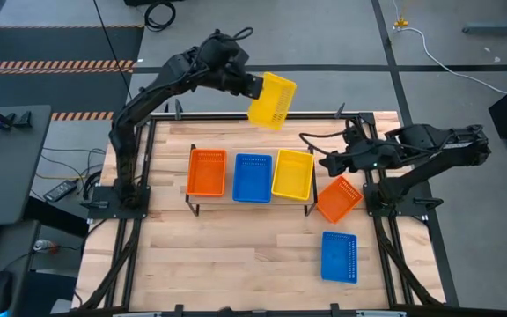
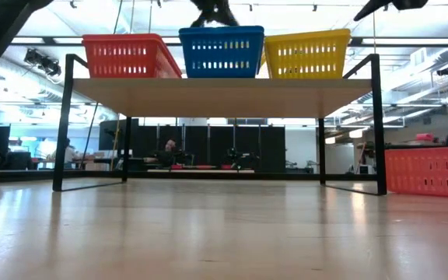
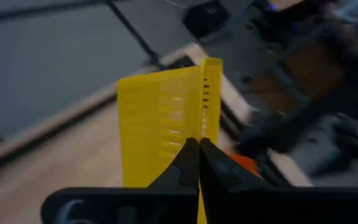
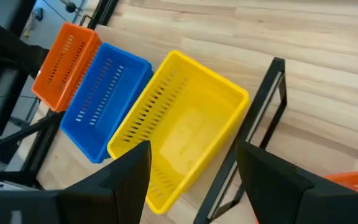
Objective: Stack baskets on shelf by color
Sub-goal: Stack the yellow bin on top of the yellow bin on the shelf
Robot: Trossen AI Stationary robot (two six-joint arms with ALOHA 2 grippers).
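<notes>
My left gripper (image 1: 253,87) is raised over the table's far edge, shut on a yellow basket (image 1: 273,100) that shows edge-on in the left wrist view (image 3: 166,118). The shelf (image 2: 224,93) carries three baskets side by side: orange (image 1: 206,172), blue (image 1: 253,177) and yellow (image 1: 292,174), each resting on its base. An orange basket (image 1: 338,198) and a blue basket (image 1: 339,256) lie on the table to the shelf's right. My right gripper (image 4: 194,180) is open and hovers by the shelf's right end, above its yellow basket (image 4: 185,143). My left gripper pinches the yellow basket's wall at its rim (image 3: 202,134) between the two fingers (image 3: 188,163). The fingers come from the table's left, slanting down. The basket is lifted clear of everything and hangs tilted past the fingertips.
The shelf's black legs (image 4: 272,93) stand close to my right gripper. Bare wood (image 1: 236,255) lies at the near side of the shelf. In the low view the orange basket on the table (image 2: 430,171) sits right of the shelf. People sit in the room far behind.
</notes>
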